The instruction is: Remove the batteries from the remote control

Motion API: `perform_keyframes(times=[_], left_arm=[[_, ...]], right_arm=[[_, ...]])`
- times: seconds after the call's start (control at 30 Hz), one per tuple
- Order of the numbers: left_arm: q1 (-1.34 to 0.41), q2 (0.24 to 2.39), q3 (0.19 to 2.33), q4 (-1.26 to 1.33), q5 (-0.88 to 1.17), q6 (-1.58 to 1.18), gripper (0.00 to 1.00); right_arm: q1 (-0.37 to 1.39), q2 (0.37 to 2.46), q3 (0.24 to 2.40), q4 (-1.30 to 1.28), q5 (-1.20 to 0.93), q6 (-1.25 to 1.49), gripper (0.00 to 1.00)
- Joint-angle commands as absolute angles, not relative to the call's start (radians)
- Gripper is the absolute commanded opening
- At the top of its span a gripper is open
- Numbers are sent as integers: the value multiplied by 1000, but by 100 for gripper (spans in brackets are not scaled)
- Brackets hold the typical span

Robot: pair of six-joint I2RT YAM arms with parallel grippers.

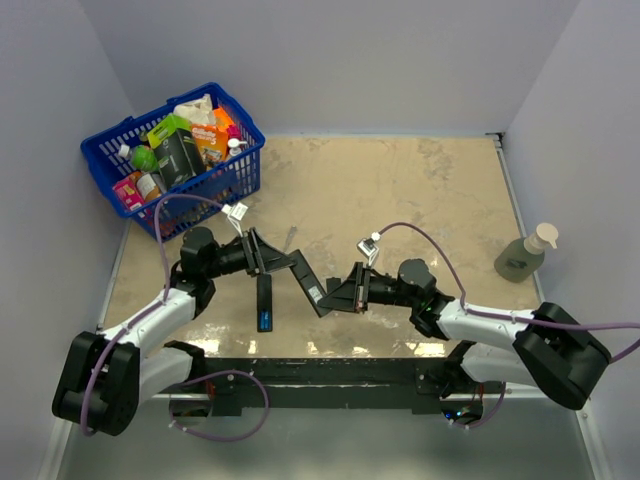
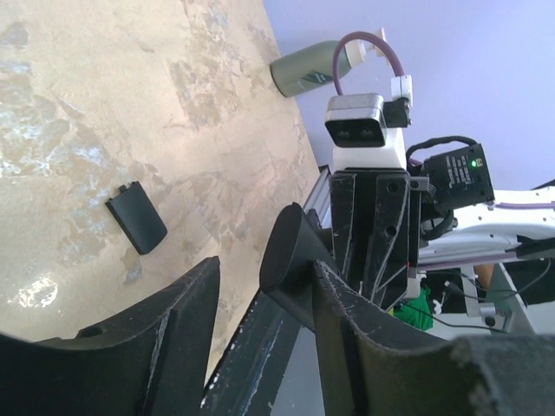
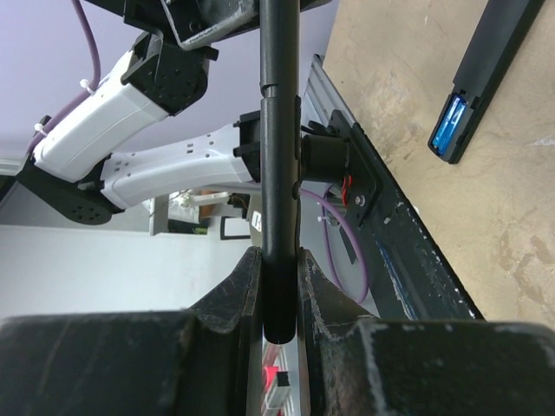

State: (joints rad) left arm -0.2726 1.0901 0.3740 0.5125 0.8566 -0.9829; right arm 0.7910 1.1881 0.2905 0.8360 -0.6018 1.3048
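Nearby held remote (image 3: 279, 130): basket (image 1: 215, 185) far-left, soap bottle (image 1: 520, 258) right, loose cover (image 2: 136, 217), opened remote (image 1: 265, 300).

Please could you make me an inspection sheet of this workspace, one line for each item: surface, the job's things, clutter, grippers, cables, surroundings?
Surface: mottled beige table, with shiny patches near the front edge.
Job's things: the held remote is up in the air between the arms. The lying remote is flat on the table, compartment open, with blue batteries inside.
Clutter: battery cover loose on the table; blue basket of groceries at the far left; soap dispenser at the right edge.
Grippers: right gripper jaws shut on the held remote; left gripper jaws apart around its other end.
Cables: a purple cable arches over each arm; none seen lying on the table.
Surroundings: plain pale walls.
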Motion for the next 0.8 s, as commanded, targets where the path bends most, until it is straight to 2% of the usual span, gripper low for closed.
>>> perform_keyframes(times=[0.0,0.13,0.27,0.5,0.77], left_arm=[[-255,1074,387,508,828,-943,51],[-253,1075,390,508,828,-936,45],[-253,1069,391,497,825,-925,25],[-253,1066,457,333,790,-815,2],[-253,1058,520,167,739,-706,1]], right_arm=[[793,1157,290,893,-638,1292,0],[795,1157,295,888,-641,1289,0],[795,1154,293,865,-635,1285,0],[795,1128,317,674,-569,1189,0],[796,1118,359,568,-540,1135,0]])
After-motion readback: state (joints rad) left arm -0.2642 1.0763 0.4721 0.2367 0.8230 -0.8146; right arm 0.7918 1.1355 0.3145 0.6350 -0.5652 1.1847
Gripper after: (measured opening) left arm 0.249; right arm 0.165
